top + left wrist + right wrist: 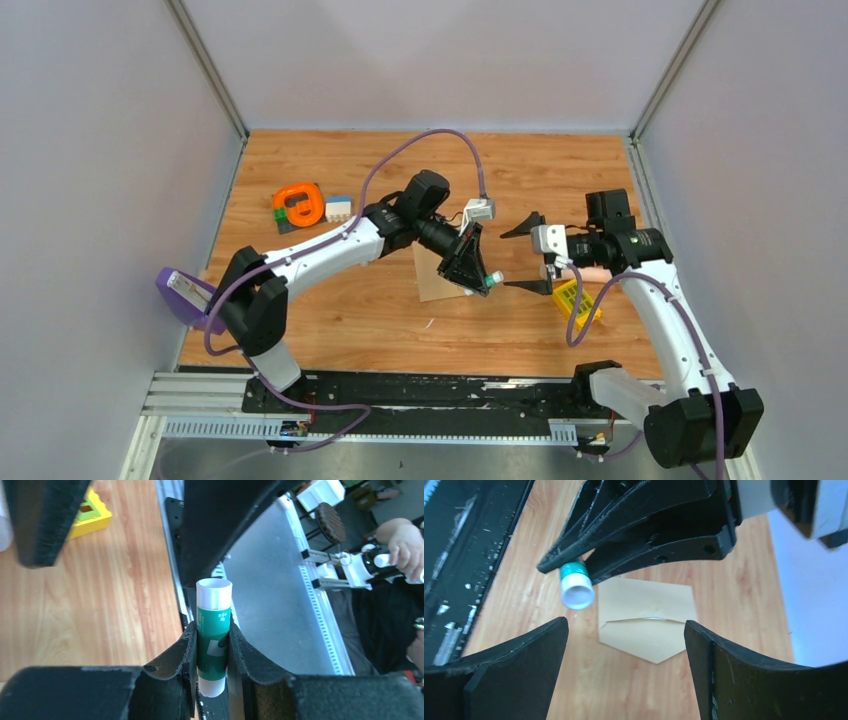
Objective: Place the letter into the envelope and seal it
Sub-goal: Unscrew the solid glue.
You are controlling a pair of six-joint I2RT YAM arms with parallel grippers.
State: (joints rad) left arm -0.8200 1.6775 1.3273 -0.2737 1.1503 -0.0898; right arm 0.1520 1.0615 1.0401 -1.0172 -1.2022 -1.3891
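- Top view: the left tool (479, 279) is pinching a glue stick (494, 277) out over the bench (350, 330), just past the edge of the envelope (430, 283). The right tool (523, 257) hangs spread wide right in front of it. The two tools are very close here, so a closing move that comes in off line could clip the left fingers instead of the stick's white end.
- Top view again: the envelope lies loose and half hidden under the left tool. A wrist dipping low could drag or crease it. A yellow block (577, 300) sits near the right arm, and a careless sweep would knock it.
- Left wrist view: the stick is gripped round its green middle, with the white end standing free. That's a narrow hold, and a pull or twist from the other tool could make the stick slide or pivot between the pads.
- Right wrist view: the envelope (649, 630) lies flat with its flap open, the point towards this camera. No separate letter shows. I'd guess it is tucked inside, but I cannot tell. If it sits proud at the mouth, glue could catch the letter and the flap would seal badly.
- Same view: the stick hangs above bare wood beside the envelope. If the hold slips, it drops and rolls away.
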